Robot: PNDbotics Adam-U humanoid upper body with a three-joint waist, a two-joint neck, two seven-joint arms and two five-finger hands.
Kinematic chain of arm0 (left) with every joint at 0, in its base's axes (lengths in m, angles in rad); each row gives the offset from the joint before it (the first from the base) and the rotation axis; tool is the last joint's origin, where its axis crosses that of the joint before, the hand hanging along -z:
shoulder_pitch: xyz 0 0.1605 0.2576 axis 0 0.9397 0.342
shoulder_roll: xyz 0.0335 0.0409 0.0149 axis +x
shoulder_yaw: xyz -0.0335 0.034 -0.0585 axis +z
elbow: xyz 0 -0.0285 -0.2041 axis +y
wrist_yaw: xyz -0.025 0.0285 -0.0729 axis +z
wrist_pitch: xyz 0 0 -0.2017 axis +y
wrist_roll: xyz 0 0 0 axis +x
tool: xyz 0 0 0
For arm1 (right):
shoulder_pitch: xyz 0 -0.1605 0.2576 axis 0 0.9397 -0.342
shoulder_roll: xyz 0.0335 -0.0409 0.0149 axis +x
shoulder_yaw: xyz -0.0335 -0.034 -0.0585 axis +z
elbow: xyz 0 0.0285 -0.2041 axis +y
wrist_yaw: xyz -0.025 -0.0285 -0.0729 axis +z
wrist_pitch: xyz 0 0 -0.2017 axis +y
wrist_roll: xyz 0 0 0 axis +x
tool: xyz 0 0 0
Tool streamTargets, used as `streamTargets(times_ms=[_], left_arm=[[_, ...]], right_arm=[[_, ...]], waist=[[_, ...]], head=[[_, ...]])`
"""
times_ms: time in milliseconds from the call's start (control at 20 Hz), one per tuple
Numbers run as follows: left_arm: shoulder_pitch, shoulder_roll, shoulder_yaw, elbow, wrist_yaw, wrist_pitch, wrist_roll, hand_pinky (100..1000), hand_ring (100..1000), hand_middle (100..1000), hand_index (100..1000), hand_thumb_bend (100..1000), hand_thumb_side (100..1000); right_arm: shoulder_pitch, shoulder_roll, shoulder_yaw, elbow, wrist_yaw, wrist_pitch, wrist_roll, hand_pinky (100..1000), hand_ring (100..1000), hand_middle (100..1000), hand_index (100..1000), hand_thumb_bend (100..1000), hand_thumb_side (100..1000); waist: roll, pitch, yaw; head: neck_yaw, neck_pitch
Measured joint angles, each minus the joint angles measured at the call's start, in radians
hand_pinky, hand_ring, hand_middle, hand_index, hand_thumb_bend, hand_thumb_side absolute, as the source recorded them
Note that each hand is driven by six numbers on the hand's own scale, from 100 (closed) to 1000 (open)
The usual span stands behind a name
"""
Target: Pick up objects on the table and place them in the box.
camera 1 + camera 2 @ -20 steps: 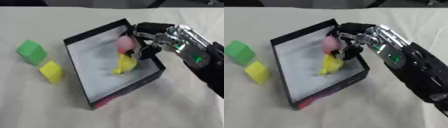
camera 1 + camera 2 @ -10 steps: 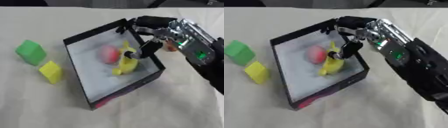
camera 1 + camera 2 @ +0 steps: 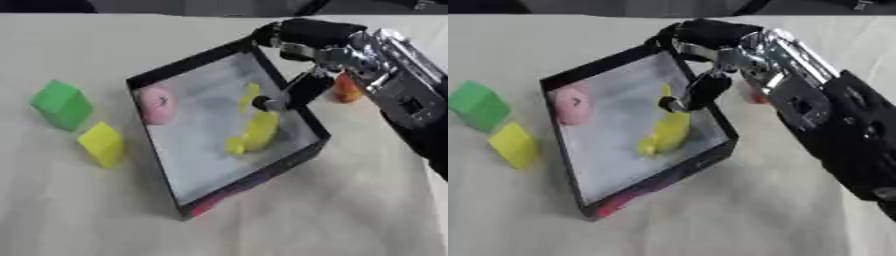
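One pink object [image 3: 157, 103] left of fingers [image 3: 297, 92]

Pale beige table [image 3: 105, 210] seen from above. Resting directly on it: a shallow black box [image 3: 302, 152] set askew near the centre; a green block [image 3: 61, 104] well to the box's left; a yellow block [image 3: 102, 143] just nearer than the green one, between it and the box; and a small orange-red object [image 3: 346, 89] just beside the box's far right wall.
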Motion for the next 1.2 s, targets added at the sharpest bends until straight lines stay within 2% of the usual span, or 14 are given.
streamTargets(times_ms=[100, 150, 200, 350, 450, 600, 750, 1200], left_arm=[[0.005, 0.000, 0.000, 0.000, 0.000, 0.001, 0.004, 809, 773, 782, 806, 206, 903], [0.006, 0.000, 0.000, 0.000, 0.000, 0.002, 0.005, 809, 773, 782, 806, 205, 904], [0.007, 0.000, 0.000, 0.000, 0.000, 0.003, 0.006, 810, 773, 782, 806, 205, 905], [0.009, 0.000, 0.000, 0.000, -0.003, 0.004, 0.008, 809, 773, 780, 807, 204, 907], [0.012, 0.001, 0.000, 0.000, -0.004, 0.006, 0.008, 809, 773, 780, 807, 203, 909], [0.014, 0.001, 0.000, 0.000, -0.007, 0.010, 0.006, 809, 772, 779, 807, 202, 912], [0.015, 0.001, 0.000, 0.000, -0.011, 0.015, 0.003, 809, 772, 779, 807, 201, 914], [0.014, 0.001, -0.001, 0.000, -0.017, 0.022, -0.003, 808, 771, 779, 806, 200, 916]], right_arm=[[0.015, -0.023, -0.019, -0.016, -0.018, 0.013, -0.007, 974, 901, 812, 932, 306, 285], [0.025, -0.039, -0.030, -0.023, -0.029, 0.020, -0.010, 972, 899, 810, 930, 237, 237], [0.037, -0.055, -0.042, -0.030, -0.041, 0.027, -0.013, 971, 898, 809, 931, 265, 253], [0.079, -0.108, -0.087, -0.037, -0.092, 0.047, -0.018, 965, 903, 811, 940, 156, 189], [0.101, -0.139, -0.122, -0.032, -0.134, 0.056, -0.015, 968, 915, 821, 942, 134, 178], [0.114, -0.180, -0.163, 0.003, -0.190, 0.059, -0.004, 973, 930, 833, 945, 148, 185], [0.119, -0.213, -0.184, 0.056, -0.217, 0.045, 0.016, 973, 935, 833, 942, 200, 218], [0.105, -0.224, -0.188, 0.222, -0.176, -0.011, 0.060, 972, 930, 830, 943, 285, 241]], waist=[[0.000, 0.000, -0.005], [0.000, 0.000, -0.006], [0.000, 0.000, -0.008], [0.000, 0.000, -0.012], [0.000, 0.000, -0.013], [0.000, 0.000, -0.015], [0.000, 0.000, -0.015], [0.000, 0.000, -0.010]], head=[[0.004, 0.000], [0.005, 0.000], [0.006, 0.000], [0.013, 0.000], [0.015, 0.000], [0.017, -0.003], [0.017, -0.004], [0.003, -0.017]])
